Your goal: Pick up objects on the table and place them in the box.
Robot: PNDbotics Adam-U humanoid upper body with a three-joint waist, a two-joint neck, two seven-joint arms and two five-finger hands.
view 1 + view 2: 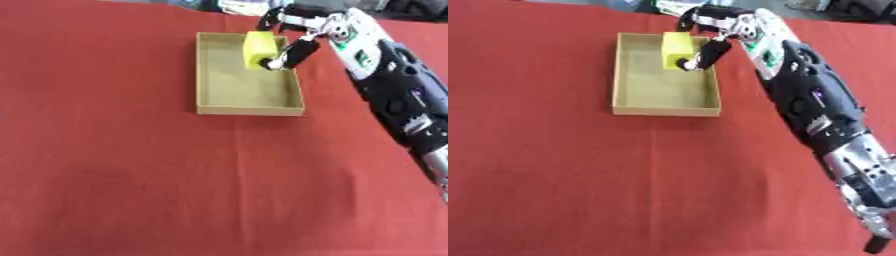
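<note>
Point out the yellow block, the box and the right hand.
yellow block (258,46): left eye view, its front face.
box (249,109): left eye view, near wall.
right hand (710,51): right eye view, a finger curled against the block.

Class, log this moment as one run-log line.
right hand: shut on yellow block | block: over box, far end | left hand: unseen

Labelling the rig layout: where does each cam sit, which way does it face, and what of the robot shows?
Left eye view: head camera, looking down at the red table and the box; the right arm enters from the right, its right hand on a yellow block over the box.
Right eye view: same head, set slightly to the right; same scene, showing more of the right arm.
Shared: box, block, right hand. The left hand shows in neither.
</note>
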